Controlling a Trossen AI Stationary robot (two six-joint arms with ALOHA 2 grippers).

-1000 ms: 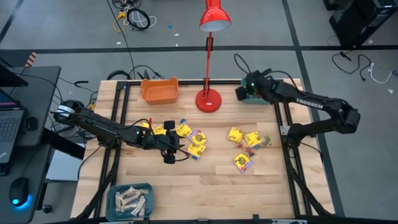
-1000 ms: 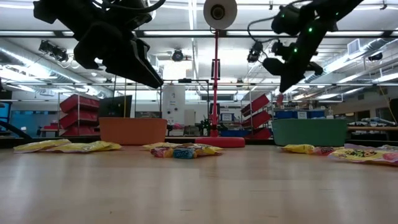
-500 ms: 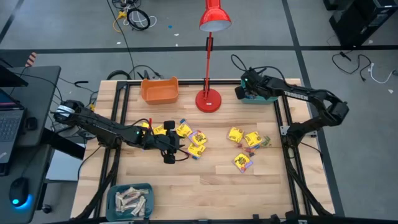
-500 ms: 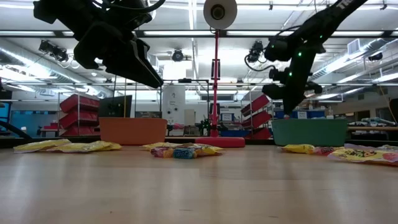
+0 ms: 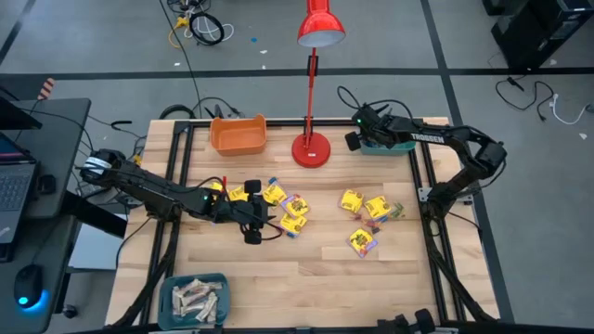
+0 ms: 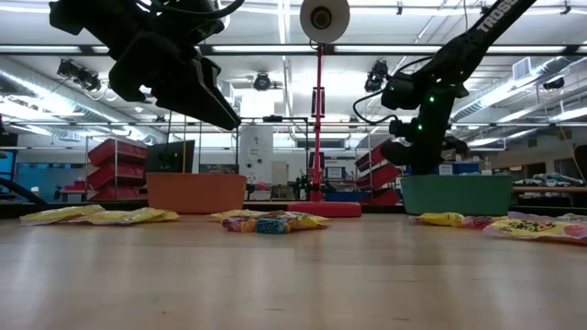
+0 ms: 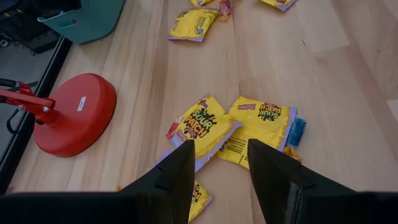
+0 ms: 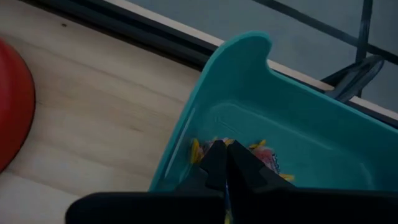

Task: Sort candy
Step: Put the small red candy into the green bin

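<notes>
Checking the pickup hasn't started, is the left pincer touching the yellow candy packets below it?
Apart. The low view shows the left pincer hanging well above the yellow packets lying on the table.

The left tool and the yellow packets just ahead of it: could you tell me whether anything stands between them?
Nothing visible does. The left tool hangs open above the wood, and the two yellow packets lie bare right past its fingers. The lamp base sits off to one side, clear of the path.

Candy [image 5: 295,212], bins [image 5: 238,135] on wooden table [image 5: 306,274]
</notes>
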